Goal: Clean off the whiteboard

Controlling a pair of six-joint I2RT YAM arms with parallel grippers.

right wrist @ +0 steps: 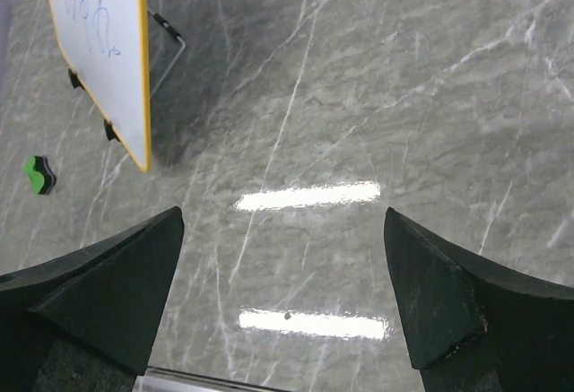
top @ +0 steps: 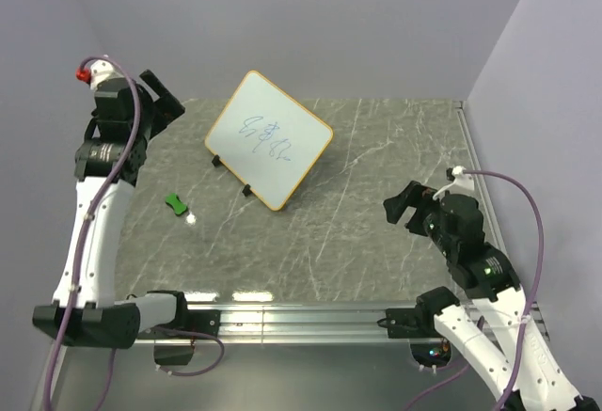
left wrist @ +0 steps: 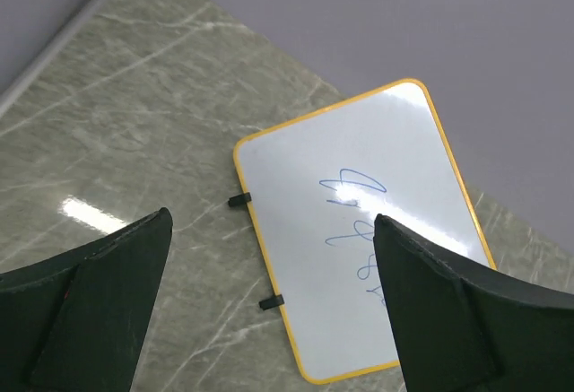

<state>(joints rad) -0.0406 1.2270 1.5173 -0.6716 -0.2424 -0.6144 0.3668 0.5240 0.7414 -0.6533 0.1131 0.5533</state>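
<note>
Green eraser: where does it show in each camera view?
Top: green eraser left of centre, nearer the arms than the whiteboard.
Left wrist: not in view.
Right wrist: far left edge, below-left of the whiteboard.
Shared landmark: the whiteboard, in all three views.

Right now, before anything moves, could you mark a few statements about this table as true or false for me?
1. The whiteboard bears blue writing. True.
2. A green eraser lies on the table, apart from the whiteboard. True.
3. The left gripper holds the green eraser. False: it is open and empty.
4. The whiteboard lies flat. False: it stands propped up, tilted.
5. The right gripper is shut. False: it is open.
</note>
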